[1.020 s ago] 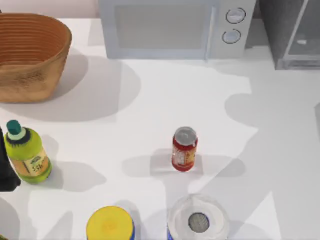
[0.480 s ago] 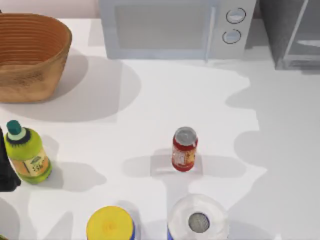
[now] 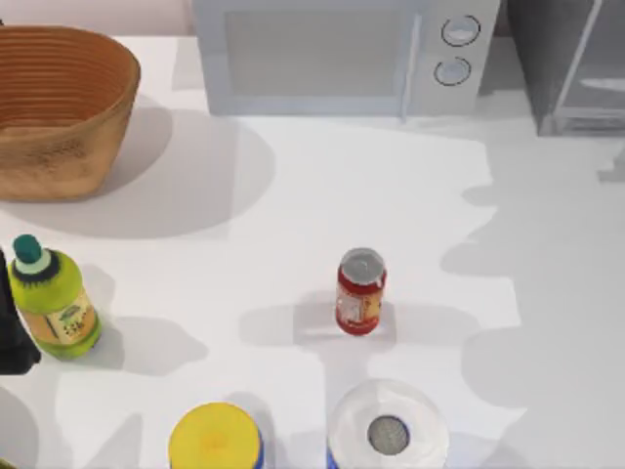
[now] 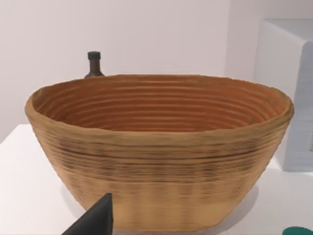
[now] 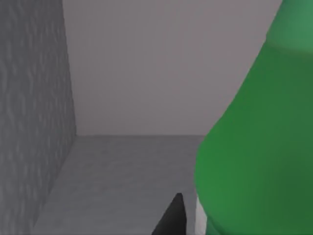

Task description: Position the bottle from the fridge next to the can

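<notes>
The can (image 3: 361, 291), red with a silver top, stands upright near the middle of the table. The fridge (image 3: 547, 59) is at the back right corner, partly in view. In the right wrist view I look into its grey interior (image 5: 122, 161), and the green bottle (image 5: 259, 147) stands very close. My right gripper (image 5: 172, 219) is inside the fridge, right beside the bottle. My left gripper (image 3: 12, 332) is parked at the table's left edge, next to a stout yellow-green bottle (image 3: 54, 298).
A wicker basket (image 3: 59, 107) sits at the back left, with a dark bottle (image 4: 93, 63) behind it. A white microwave (image 3: 332, 54) stands at the back. A yellow-lidded jar (image 3: 215, 438) and a white roll (image 3: 388, 430) stand at the front edge.
The arm's shadow on the right side of the table has shifted toward the front. Nothing on the table has moved.
</notes>
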You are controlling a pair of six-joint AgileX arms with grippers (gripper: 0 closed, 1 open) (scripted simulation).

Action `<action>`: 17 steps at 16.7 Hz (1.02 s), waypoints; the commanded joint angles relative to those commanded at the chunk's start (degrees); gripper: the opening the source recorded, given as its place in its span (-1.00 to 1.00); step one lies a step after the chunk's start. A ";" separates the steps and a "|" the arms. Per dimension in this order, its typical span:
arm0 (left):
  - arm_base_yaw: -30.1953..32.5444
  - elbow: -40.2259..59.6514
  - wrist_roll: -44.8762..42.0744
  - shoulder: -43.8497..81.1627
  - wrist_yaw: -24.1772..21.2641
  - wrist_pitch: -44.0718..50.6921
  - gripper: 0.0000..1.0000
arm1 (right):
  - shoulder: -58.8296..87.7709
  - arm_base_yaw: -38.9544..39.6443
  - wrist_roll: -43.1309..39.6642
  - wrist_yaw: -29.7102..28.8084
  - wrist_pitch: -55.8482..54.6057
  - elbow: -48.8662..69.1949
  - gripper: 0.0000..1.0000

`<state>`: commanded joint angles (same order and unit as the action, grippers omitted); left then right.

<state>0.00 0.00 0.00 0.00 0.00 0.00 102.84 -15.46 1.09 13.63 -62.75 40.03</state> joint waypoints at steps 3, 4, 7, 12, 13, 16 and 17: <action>0.00 0.00 0.00 0.00 0.00 0.00 1.00 | 0.34 0.44 0.11 -0.17 0.07 0.13 -1.00; 0.00 0.00 0.00 0.00 0.00 0.00 1.00 | 0.42 1.06 0.18 -0.81 -0.36 -0.14 -1.00; 0.00 0.00 0.00 0.00 0.00 0.00 1.00 | 0.82 6.66 0.71 -6.39 -3.25 -2.80 -1.00; 0.00 0.00 0.00 0.00 0.00 0.00 1.00 | 0.51 26.34 2.00 -24.36 -9.80 -11.95 -1.00; 0.00 0.00 0.00 0.00 0.00 0.00 1.00 | 0.18 31.06 2.25 -28.58 -11.07 -14.16 -1.00; 0.00 0.00 0.00 0.00 0.00 0.00 1.00 | -1.21 43.91 2.93 -40.33 -14.30 -20.63 -1.00; 0.00 0.00 0.00 0.00 0.00 0.00 1.00 | -1.76 47.20 3.12 -43.56 -15.13 -22.54 -1.00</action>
<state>0.00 0.00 0.00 0.00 0.00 0.00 101.08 31.74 4.20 -29.94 -77.89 17.49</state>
